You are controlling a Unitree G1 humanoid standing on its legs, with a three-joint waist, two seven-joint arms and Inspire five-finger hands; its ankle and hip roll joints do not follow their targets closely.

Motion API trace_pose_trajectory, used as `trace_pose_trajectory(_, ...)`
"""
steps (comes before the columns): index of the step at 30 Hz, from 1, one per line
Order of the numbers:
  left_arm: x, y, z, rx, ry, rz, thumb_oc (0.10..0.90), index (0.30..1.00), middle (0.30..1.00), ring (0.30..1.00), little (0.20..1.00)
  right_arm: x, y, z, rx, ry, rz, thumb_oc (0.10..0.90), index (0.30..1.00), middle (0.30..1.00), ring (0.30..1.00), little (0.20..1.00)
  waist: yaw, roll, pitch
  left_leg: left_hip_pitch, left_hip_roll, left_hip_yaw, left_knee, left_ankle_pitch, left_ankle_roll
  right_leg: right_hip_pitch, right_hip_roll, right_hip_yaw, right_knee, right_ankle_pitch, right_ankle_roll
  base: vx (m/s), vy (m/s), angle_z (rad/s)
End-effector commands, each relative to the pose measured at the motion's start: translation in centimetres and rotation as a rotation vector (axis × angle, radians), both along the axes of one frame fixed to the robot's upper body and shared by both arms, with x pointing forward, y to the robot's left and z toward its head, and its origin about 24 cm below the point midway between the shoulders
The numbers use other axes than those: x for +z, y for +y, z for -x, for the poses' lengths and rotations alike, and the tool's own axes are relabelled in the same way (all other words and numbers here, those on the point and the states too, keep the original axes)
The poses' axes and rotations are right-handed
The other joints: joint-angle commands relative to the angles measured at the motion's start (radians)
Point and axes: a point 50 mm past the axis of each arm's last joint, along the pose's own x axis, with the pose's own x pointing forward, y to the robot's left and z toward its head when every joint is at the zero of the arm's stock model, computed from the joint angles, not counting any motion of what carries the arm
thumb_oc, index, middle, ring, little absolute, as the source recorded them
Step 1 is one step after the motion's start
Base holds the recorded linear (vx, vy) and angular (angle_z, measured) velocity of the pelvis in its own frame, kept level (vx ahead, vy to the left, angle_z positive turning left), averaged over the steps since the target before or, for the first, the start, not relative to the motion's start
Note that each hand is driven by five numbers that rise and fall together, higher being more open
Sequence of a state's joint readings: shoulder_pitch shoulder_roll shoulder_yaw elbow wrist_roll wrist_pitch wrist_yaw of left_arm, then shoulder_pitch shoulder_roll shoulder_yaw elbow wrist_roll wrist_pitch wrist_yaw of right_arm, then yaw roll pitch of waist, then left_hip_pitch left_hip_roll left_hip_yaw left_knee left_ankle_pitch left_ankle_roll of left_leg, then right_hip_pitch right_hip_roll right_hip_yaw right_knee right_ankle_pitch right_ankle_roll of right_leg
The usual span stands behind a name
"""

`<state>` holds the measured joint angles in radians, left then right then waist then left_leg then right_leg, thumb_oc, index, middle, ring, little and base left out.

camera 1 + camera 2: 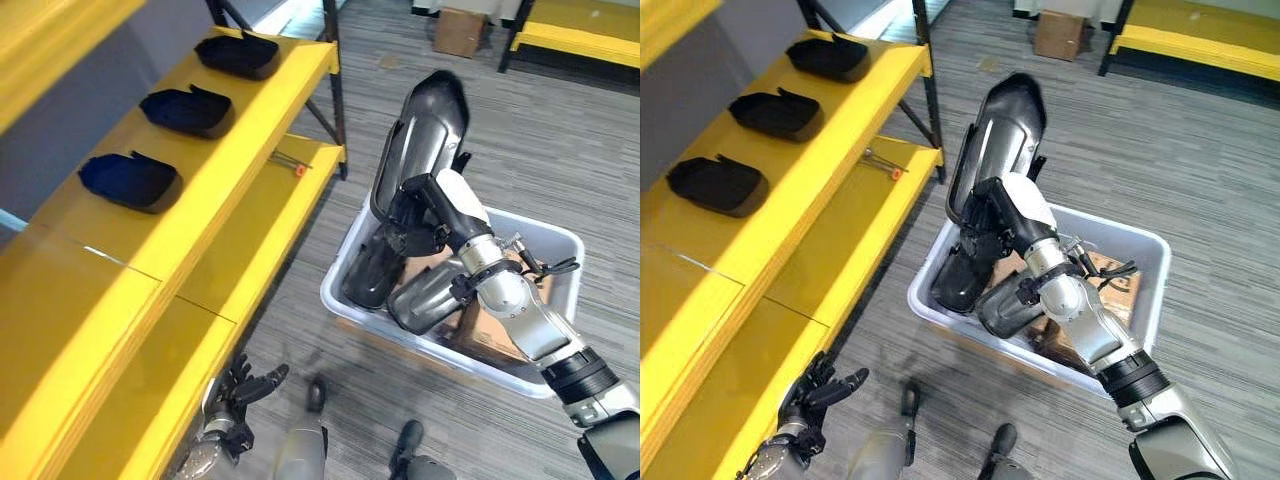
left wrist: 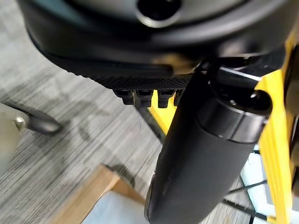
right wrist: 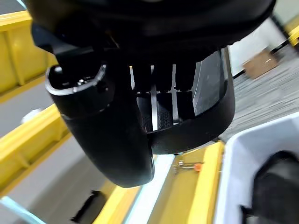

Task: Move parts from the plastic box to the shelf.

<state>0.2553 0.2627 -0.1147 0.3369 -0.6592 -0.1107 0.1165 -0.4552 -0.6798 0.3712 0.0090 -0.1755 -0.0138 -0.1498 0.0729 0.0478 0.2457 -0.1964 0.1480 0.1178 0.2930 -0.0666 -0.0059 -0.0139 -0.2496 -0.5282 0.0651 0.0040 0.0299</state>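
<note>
My right hand (image 1: 435, 205) is shut on a long glossy dark part (image 1: 425, 130), holding it upright above the left end of the white plastic box (image 1: 560, 240). In the right wrist view the fingers (image 3: 161, 109) curl over the part's edge (image 3: 212, 105). Two more dark parts (image 1: 375, 265) (image 1: 425, 295) lean inside the box. Three black parts (image 1: 238, 55) (image 1: 187, 110) (image 1: 130, 180) lie in a row on the middle tier of the yellow shelf (image 1: 230, 160). My left hand (image 1: 240, 385) hangs low beside the shelf's front edge, open and holding nothing.
A small tool with an orange tip (image 1: 290, 165) lies on the shelf's lower tier. A cardboard box (image 1: 458, 30) and another yellow rack (image 1: 580, 35) stand at the back. Grey striped floor lies between shelf and box.
</note>
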Motion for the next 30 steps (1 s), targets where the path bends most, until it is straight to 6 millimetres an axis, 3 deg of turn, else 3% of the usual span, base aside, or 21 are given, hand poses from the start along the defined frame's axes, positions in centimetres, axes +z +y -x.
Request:
trace_pose_trajectory(1, 3.8, 0.0, -3.3, -0.070, -0.220, -0.057, 0.900, 1.000, 1.000, 1.000, 1.000, 7.7, 0.8, 0.7, 0.048, -0.391, -0.116, 0.400, 0.300, 0.300, 0.300, 0.300, -0.020, -0.004, -0.122, 0.215, 0.131, 0.051, -0.208, 0.136, -0.110, -0.119, 0.045, 0.010, 0.103, -0.132, -0.008, -0.04, 0.124, 1.48)
trace_pose_trajectory(3, 3.7, -0.6, -3.6, -0.110, -0.216, -0.062, 0.900, 1.000, 1.000, 1.000, 1.000, 7.3, -0.2, 1.0, 0.006, -0.390, -0.131, 0.400, 0.300, 0.300, 0.300, 0.300, -0.039, 0.010, -0.137, 0.235, 0.114, 0.062, -0.247, 0.106, -0.107, -0.128, 0.007, -0.025, 0.159, -0.135, -0.002, -0.03, 0.169, 1.21)
trace_pose_trajectory(5, 3.9, -1.4, -4.2, -0.173, -0.224, -0.070, 0.900, 1.000, 1.000, 1.000, 1.000, 7.3, -1.3, 1.4, -0.036, -0.408, -0.131, 0.400, 0.300, 0.300, 0.300, 0.300, -0.059, 0.016, -0.137, 0.202, 0.105, 0.120, -0.285, 0.091, -0.093, -0.120, -0.040, -0.066, 0.193, -0.118, 0.013, -0.03, 0.217, 1.21)
trace_pose_trajectory(7, 3.9, -1.4, -4.1, -0.184, -0.224, -0.080, 0.900, 1.000, 1.000, 1.000, 1.000, 6.8, -1.9, 1.6, -0.069, -0.394, -0.124, 0.400, 0.300, 0.300, 0.300, 0.300, -0.057, 0.022, -0.142, 0.209, 0.079, 0.105, -0.296, 0.062, -0.083, -0.113, -0.065, -0.074, 0.216, -0.105, 0.023, 0.05, 0.248, 1.39)
trace_pose_trajectory(14, 4.3, -0.4, -3.7, -0.167, -0.229, -0.124, 0.900, 1.000, 1.000, 1.000, 1.000, 6.1, -2.7, 2.2, -0.110, -0.385, -0.119, 0.400, 0.300, 0.300, 0.300, 0.300, -0.031, -0.024, -0.145, 0.194, -0.015, 0.080, -0.259, -0.011, -0.027, -0.070, -0.152, -0.087, 0.200, -0.022, 0.088, 0.01, 0.185, 0.31)
trace_pose_trajectory(30, 4.8, 0.8, -3.0, -0.138, -0.231, -0.167, 0.900, 1.000, 1.000, 1.000, 1.000, 5.5, -1.5, 1.6, -0.082, -0.339, -0.108, 0.400, 0.300, 0.300, 0.300, 0.300, 0.022, -0.109, -0.169, 0.201, -0.152, 0.025, -0.252, -0.074, 0.046, -0.015, -0.233, -0.072, 0.098, 0.179, 0.194, -0.01, 0.131, 0.12)
